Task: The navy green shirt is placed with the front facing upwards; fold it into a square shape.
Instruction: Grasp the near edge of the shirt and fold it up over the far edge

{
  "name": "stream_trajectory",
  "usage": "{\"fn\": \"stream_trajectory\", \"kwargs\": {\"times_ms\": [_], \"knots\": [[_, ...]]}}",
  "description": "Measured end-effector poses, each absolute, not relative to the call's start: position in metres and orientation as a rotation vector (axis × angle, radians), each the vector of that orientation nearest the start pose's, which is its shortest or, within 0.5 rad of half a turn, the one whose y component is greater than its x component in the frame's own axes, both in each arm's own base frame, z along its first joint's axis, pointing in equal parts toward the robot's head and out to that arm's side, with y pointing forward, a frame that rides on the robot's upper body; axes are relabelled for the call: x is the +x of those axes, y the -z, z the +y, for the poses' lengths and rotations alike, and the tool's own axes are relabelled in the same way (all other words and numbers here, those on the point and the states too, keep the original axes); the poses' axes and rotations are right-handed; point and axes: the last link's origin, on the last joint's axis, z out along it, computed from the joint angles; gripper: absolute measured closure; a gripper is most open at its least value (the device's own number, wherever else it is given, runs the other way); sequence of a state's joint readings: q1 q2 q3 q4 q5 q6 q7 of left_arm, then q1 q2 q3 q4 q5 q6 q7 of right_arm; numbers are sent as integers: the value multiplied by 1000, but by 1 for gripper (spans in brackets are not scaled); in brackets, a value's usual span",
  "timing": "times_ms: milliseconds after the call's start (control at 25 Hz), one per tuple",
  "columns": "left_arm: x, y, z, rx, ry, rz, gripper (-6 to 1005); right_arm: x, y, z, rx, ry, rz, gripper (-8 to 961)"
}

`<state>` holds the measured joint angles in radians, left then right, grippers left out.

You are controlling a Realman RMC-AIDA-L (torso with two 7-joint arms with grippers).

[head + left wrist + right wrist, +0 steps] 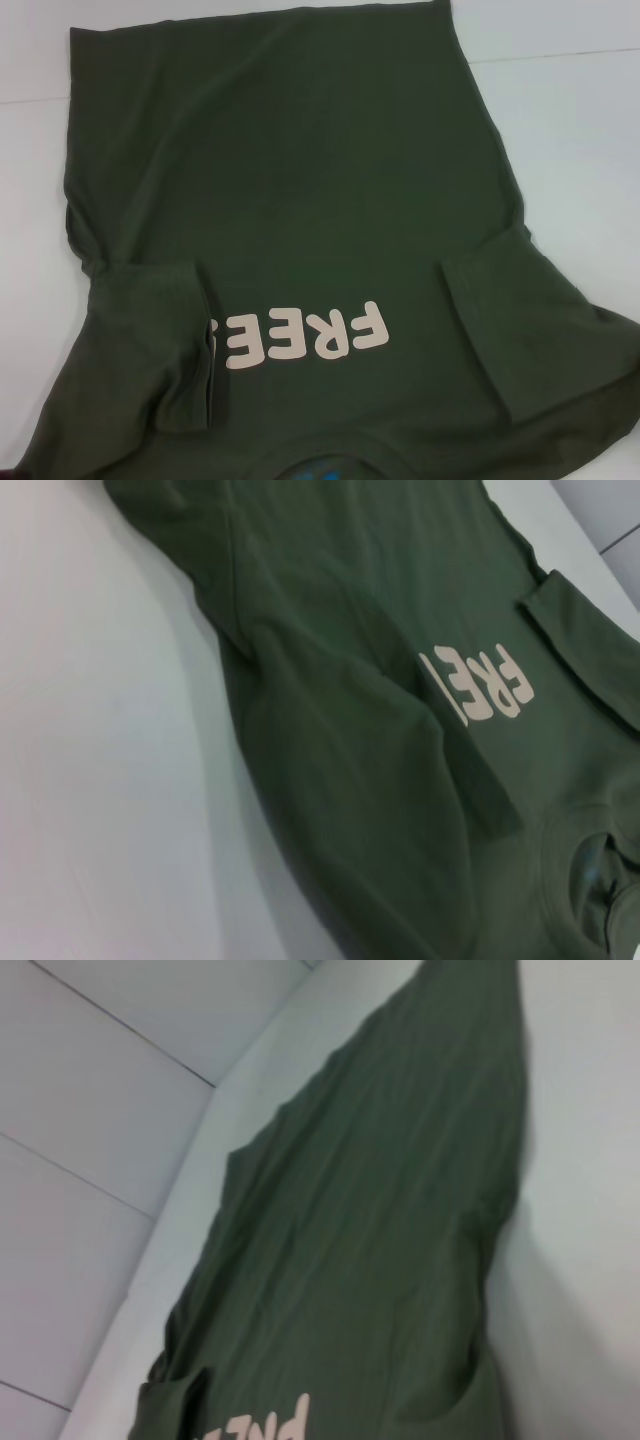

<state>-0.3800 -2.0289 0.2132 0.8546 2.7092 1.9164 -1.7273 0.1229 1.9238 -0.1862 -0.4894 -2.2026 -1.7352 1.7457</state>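
Note:
The navy green shirt (300, 200) lies spread on the white table (580, 120), front up, collar toward me and hem at the far side. Pale "FREE" letters (305, 338) read upside down from the head view; the left sleeve (150, 340) is folded inward and covers the last letter's edge. The right sleeve (510, 330) is folded in too. A blue logo (310, 470) shows inside the collar at the near edge. The left wrist view shows the shirt (400, 730) with its letters, and the right wrist view shows the shirt's (370, 1240) long body. No gripper appears in any view.
White table surface (90, 780) borders the shirt on the left and far right. A pale wall or floor with seam lines (90, 1080) runs beyond the table edge in the right wrist view.

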Motion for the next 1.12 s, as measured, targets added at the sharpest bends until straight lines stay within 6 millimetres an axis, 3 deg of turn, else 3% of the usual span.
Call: {"fn": "stream_trajectory", "kwargs": {"times_ms": [560,1120], "knots": [[-349,-79,219,-2620,497,-1438,971,411,-91,164,-1954,-945,1614,940],[-351,-82,215,-2601,520,-1433,971,406,-95,174,-1980,-953,1593,940]]}}
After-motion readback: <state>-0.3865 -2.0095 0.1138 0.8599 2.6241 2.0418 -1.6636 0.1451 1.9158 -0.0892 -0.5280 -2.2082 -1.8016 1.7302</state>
